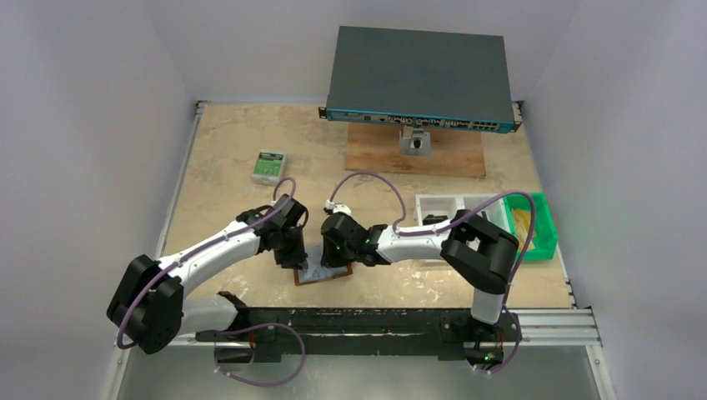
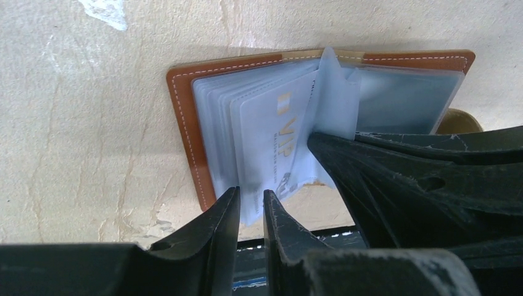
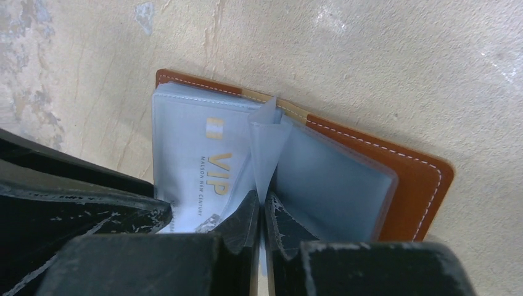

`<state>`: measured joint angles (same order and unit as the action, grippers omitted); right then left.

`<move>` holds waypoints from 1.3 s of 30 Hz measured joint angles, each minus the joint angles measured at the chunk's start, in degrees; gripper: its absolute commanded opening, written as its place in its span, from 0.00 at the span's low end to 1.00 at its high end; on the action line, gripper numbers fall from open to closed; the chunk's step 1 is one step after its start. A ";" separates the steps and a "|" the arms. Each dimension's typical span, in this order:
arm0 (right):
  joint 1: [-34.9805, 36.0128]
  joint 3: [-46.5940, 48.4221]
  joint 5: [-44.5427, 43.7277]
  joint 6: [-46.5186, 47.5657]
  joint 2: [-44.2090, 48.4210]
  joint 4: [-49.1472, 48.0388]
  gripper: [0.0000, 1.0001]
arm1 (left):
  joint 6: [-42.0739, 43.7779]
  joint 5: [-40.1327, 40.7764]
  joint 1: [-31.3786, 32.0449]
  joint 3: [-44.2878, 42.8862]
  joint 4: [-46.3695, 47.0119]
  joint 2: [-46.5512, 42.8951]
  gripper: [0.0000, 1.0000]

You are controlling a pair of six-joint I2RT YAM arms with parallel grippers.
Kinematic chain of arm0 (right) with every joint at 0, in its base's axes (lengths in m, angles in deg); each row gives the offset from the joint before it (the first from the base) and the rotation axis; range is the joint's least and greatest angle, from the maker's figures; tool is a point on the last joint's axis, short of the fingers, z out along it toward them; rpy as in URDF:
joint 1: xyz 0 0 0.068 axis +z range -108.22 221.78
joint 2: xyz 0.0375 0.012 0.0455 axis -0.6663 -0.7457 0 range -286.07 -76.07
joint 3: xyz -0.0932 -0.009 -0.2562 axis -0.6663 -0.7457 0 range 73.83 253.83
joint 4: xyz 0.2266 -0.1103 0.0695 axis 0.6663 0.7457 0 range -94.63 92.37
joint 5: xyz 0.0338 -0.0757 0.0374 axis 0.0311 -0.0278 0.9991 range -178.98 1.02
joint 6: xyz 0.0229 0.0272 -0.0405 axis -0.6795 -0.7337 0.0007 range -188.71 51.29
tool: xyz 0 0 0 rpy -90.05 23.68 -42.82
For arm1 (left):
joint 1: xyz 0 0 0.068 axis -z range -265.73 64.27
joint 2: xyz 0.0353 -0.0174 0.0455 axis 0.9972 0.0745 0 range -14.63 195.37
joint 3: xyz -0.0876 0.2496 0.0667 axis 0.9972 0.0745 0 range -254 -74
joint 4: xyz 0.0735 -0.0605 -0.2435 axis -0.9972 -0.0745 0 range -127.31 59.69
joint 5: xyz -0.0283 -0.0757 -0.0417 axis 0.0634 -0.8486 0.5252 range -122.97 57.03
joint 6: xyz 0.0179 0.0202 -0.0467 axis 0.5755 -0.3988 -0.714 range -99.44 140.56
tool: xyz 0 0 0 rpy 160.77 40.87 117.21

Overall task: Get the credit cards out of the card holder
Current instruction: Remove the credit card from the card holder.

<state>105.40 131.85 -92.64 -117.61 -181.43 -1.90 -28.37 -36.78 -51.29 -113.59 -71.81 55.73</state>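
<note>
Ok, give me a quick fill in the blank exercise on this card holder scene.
The brown leather card holder lies ____ on the table. The gold lettering on the card inside reads ____. The right gripper pinches a clear plastic ____ that stands up from the spine.
Missing words: open; VIP; sleeve.
</note>
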 measured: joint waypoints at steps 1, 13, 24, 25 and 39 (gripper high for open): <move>-0.11 -0.59 0.48 -0.15 0.11 -1.03 0.00 | 0.00 -0.26 0.02 0.02 0.33 0.39 0.19; -1.27 -5.62 3.65 -0.59 1.75 -8.20 0.00 | -0.13 -0.55 0.02 -0.39 1.55 4.00 0.13; -1.44 -6.49 5.22 -0.52 1.88 -9.64 0.00 | -0.48 5.33 2.99 -5.25 -4.39 -3.54 0.15; -1.44 -6.58 5.29 -0.55 1.90 -9.75 0.00 | -0.48 5.35 3.63 -6.10 -4.22 -2.93 0.15; -1.64 -8.39 6.21 -0.02 6.25 -6.62 0.33 | -1.36 4.61 4.59 -6.54 2.03 13.14 0.00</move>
<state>103.76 123.46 -86.43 -117.63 -175.18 -8.53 -29.72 -32.17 -46.70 -120.13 -69.77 68.87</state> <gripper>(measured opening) 0.259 0.003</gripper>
